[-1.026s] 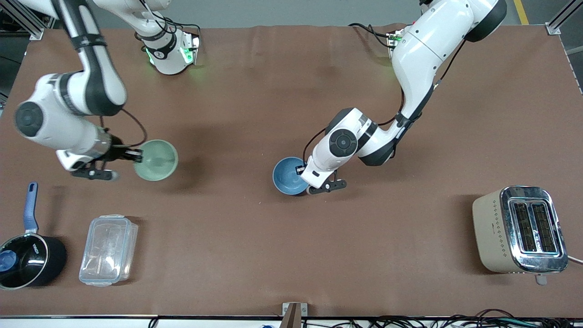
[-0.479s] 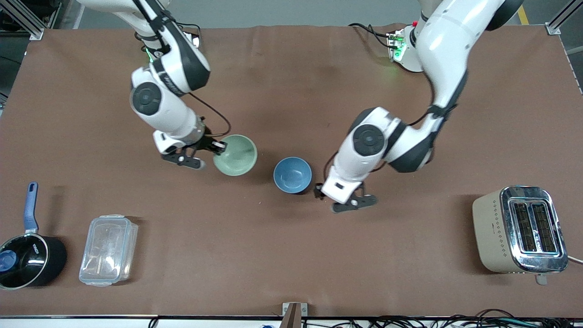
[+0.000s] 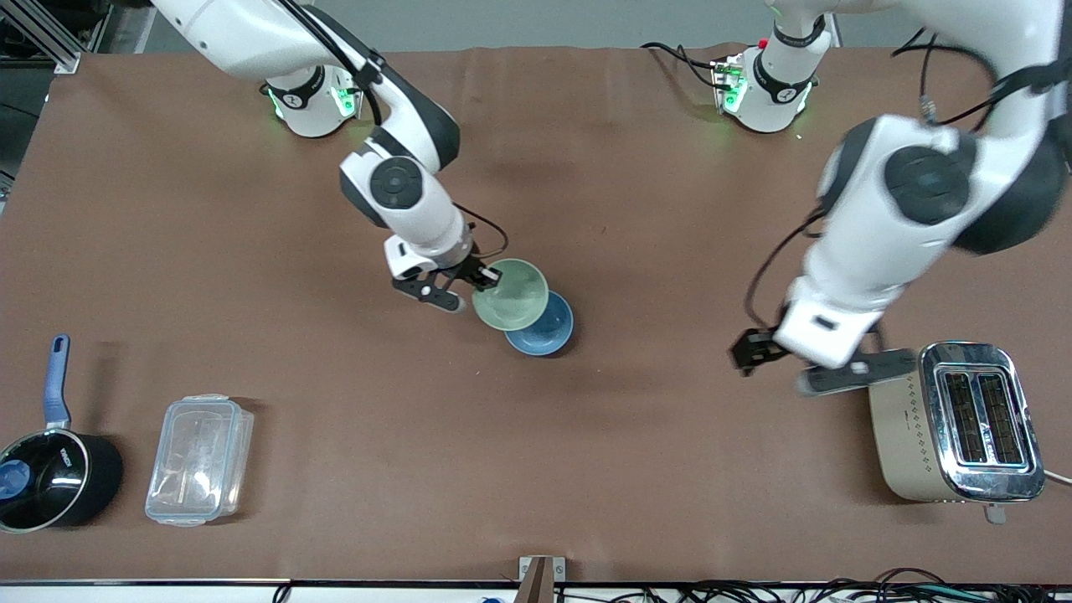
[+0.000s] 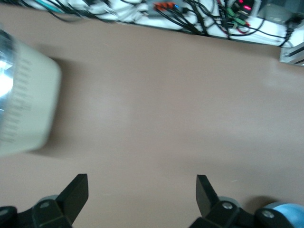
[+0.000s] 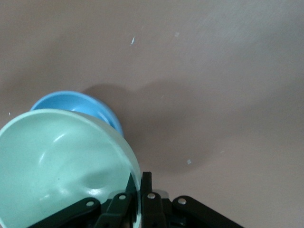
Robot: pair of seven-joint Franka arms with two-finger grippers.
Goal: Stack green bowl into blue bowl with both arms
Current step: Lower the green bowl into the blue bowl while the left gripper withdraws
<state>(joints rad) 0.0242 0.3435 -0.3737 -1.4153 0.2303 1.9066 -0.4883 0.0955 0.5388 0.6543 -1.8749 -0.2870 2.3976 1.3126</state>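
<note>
My right gripper is shut on the rim of the pale green bowl and holds it in the air, tilted, partly over the blue bowl. The blue bowl stands on the table near its middle. In the right wrist view the green bowl fills the foreground with the blue bowl showing past its rim, and the gripper pinches the rim. My left gripper is open and empty, up in the air beside the toaster; in the left wrist view only bare table lies between its fingers.
A beige and chrome toaster stands at the left arm's end, also seen in the left wrist view. A clear plastic container and a black saucepan with a blue handle stand at the right arm's end, near the front edge.
My right gripper carried the green bowl across the table until it overlaps the blue bowl. My left gripper let go of the blue bowl and pulled away toward the toaster.
</note>
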